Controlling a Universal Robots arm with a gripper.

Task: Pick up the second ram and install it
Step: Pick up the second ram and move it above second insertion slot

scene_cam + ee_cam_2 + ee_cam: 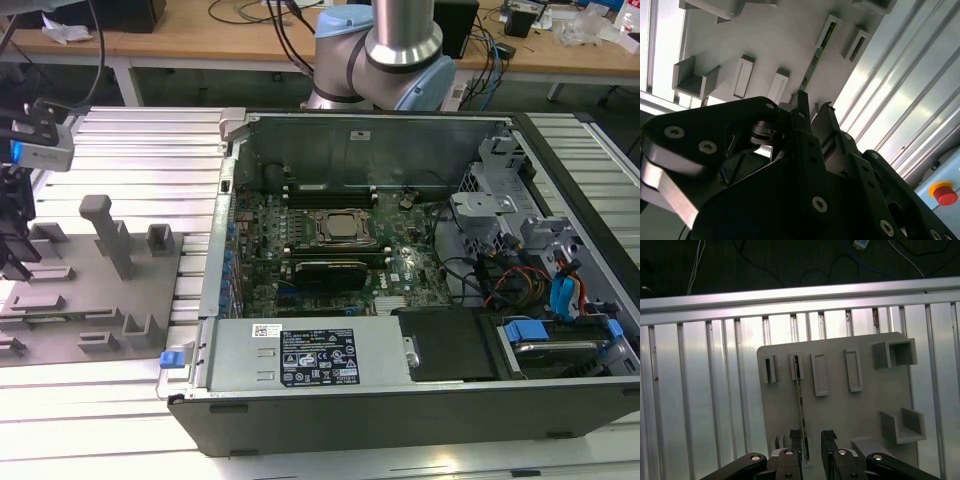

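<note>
1. Presently, jaws: parted to a narrow gap and straddling the second ram (801, 410), not clamped on it. In the first wrist view the stick lies just beside one of the two fingers (794, 442); whether it touches that finger cannot be told. The other finger stands clear of it.
2. Second ram: thin green stick standing on its long edge on the grey fixture plate (840, 415). One end sits in a raised slot holder and the other end reaches in between the fingers. It shows in both wrist views.
3. Fixture plate: flat on the ribbed metal table (140, 150), at nine o'clock of the computer case (380, 425) in the exterior view, just beside it. It carries several empty rectangular slot holders, a few open boxes and an upright peg (100, 225).
4. Computer case: lying open with the motherboard exposed. The square silver CPU socket (340, 228) sits near the board's middle.
5. Arm base (400, 45): at twelve o'clock of the case, behind its far wall.
6. Red button (944, 194): seen past the table's edge in the second wrist view.
</note>
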